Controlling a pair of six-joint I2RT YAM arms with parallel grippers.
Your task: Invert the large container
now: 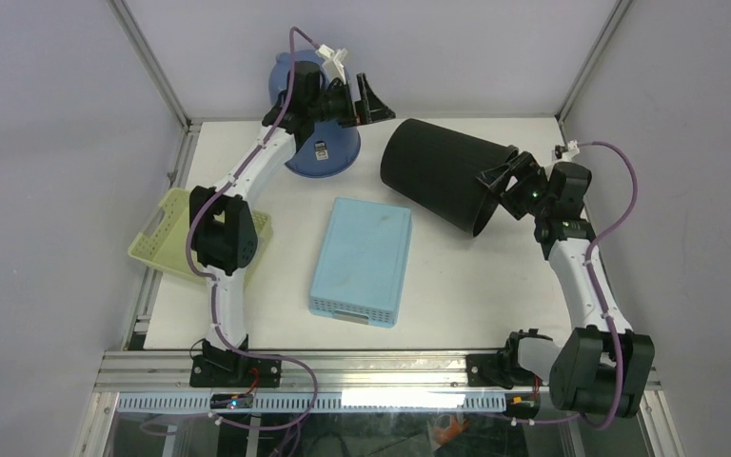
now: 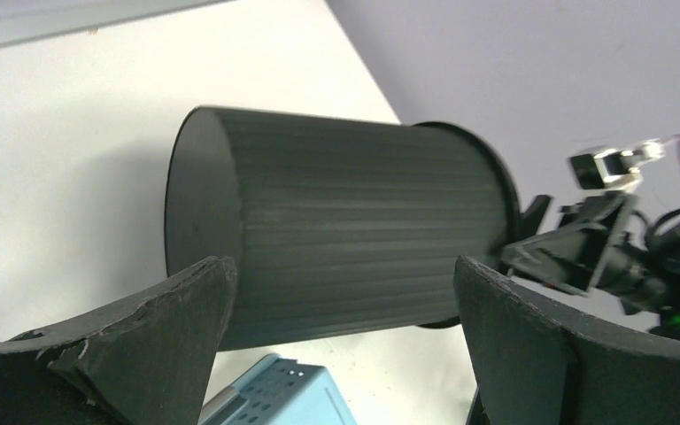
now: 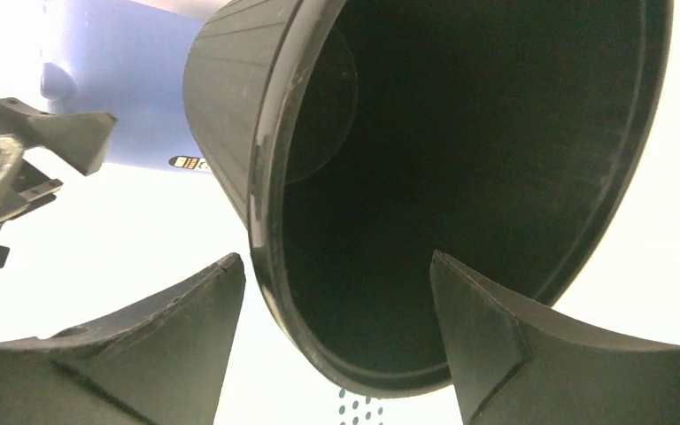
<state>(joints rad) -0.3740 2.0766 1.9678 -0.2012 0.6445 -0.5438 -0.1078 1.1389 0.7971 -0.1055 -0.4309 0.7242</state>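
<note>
The black container (image 1: 438,171) lies on its side at the back right of the table (image 1: 476,286), so the turn looks about half done; tipping it on over its mouth is left. The right gripper (image 1: 497,181) has its jaws apart astride the rim, not clamping it. The left gripper (image 1: 362,95) hangs wide open by the closed bottom. A light blue box (image 1: 362,259) just beside the container could crowd the landing; a blue tub (image 1: 319,152) and a green basket (image 1: 167,238) sit further left

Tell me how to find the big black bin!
On the white table, look far right, by the right gripper. The black ribbed bin lies there on its side, mouth facing that gripper. It is the only black container; the flat box beside it is light blue.
</note>
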